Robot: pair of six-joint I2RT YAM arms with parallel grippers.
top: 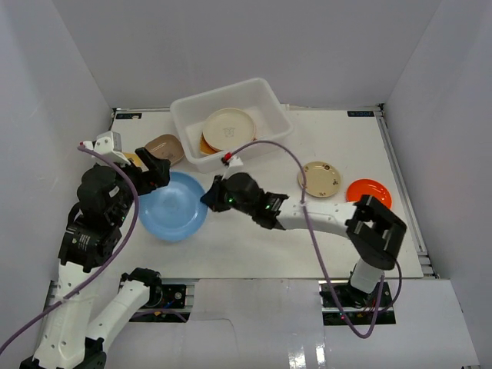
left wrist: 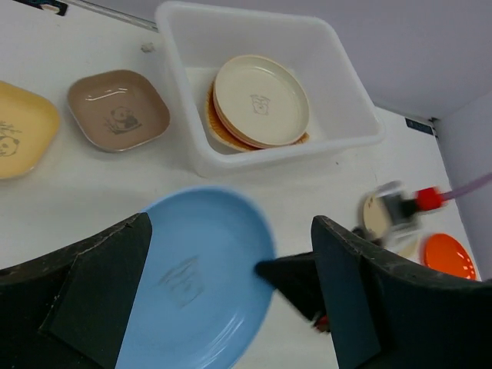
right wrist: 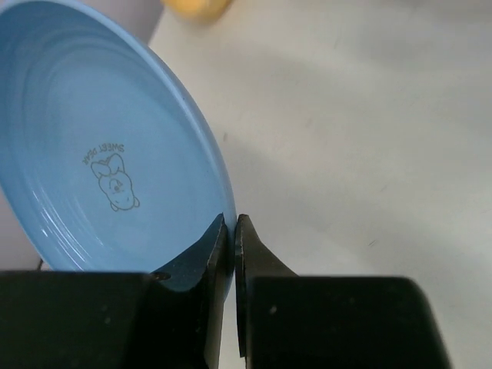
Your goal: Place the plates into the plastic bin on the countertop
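My right gripper point(top: 209, 198) is shut on the right rim of the blue plate point(top: 173, 207). In the right wrist view the fingers point(right wrist: 219, 246) pinch the rim of the plate point(right wrist: 100, 154), which shows a small bear print. My left gripper point(top: 156, 171) is open and empty, hovering over the plate's far left side; it straddles the plate point(left wrist: 200, 277) in the left wrist view. The plastic bin point(top: 184, 108) stands at the back and holds a cream plate point(top: 229, 127) on top of an orange-brown one point(top: 206, 144).
A brown squarish plate point(top: 164, 147) and a yellow one point(left wrist: 19, 138) lie left of the bin. A tan plate point(top: 319, 178) and an orange plate point(top: 369, 192) lie on the countertop point(top: 323, 238) at the right. White walls enclose the sides.
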